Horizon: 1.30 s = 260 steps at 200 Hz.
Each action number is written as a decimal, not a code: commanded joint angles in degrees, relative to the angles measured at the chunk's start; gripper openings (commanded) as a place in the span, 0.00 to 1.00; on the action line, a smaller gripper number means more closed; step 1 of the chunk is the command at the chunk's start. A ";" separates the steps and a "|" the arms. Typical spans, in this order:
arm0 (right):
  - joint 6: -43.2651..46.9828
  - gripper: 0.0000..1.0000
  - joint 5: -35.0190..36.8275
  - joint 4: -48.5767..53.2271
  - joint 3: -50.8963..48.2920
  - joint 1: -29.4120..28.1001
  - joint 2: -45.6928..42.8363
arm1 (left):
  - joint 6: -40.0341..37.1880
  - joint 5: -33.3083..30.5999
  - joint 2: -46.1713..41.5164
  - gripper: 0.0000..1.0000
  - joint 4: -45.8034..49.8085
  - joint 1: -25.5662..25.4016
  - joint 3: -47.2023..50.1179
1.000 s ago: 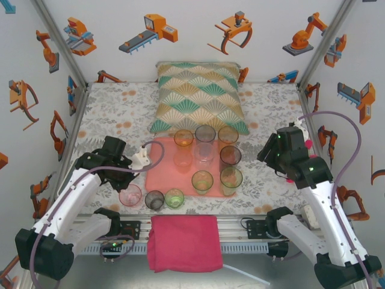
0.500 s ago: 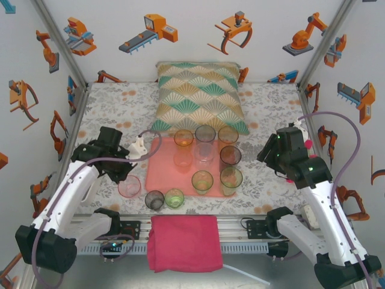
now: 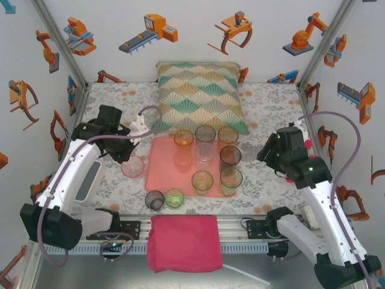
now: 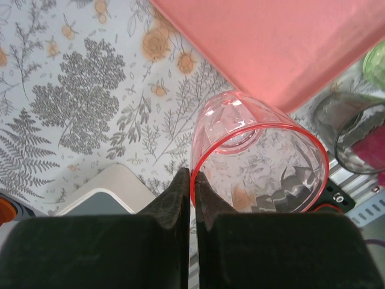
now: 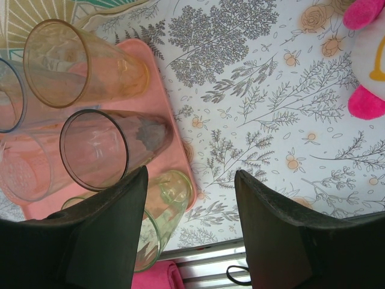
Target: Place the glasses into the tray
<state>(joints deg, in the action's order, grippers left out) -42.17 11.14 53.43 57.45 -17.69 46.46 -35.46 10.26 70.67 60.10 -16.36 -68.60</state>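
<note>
- The left gripper [image 4: 192, 183] is closed on the rim of a pink glass [image 4: 258, 156]: one finger is inside the mouth and one outside, with the thin wall pinched between them.
- The pink glass [image 3: 133, 166] is a small, round, see-through tumbler with a rose tint and a brighter red lip. It hangs tilted, and the floral tablecloth [image 3: 108, 102] shows through its wall.
- In the top view the pink glass lies just beside the left edge of the tray [image 3: 161, 171]. Its base is clear of the cloth.
- The tray is flat, salmon-pink and rectangular, with rounded corners and a low rim. It sits in front of the fan-patterned cushion [image 3: 198, 96].
- The glasses [image 3: 202, 180] already on the tray stand upright in rows over its middle and right side, tinted amber, grey, green or clear.
- A smoky grey glass [image 3: 154, 200] and a green glass [image 3: 174, 198] stand side by side on the tablecloth, just off the tray's near edge.
- The right gripper [image 5: 189, 174] is over the tablecloth just off the tray's right edge. Its jaws are apart and hold nothing.
</note>
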 commanded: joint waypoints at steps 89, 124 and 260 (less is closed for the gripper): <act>-0.19 0.56 0.02 0.05 0.04 0.49 -0.65 | 5.54 3.13 4.77 0.10 -3.63 -6.64 -4.08; -0.26 0.56 0.11 0.56 0.46 0.53 -0.58 | 6.24 2.66 6.45 0.10 -4.92 -9.37 -4.95; -0.89 0.56 0.64 2.07 -0.28 0.48 -2.25 | 9.84 0.71 13.13 0.10 -9.27 -20.64 -5.23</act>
<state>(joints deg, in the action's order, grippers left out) -42.22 11.18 53.74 57.36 -17.69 45.17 -27.38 11.09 82.85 51.72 -35.35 -72.25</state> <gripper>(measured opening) 0.562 0.101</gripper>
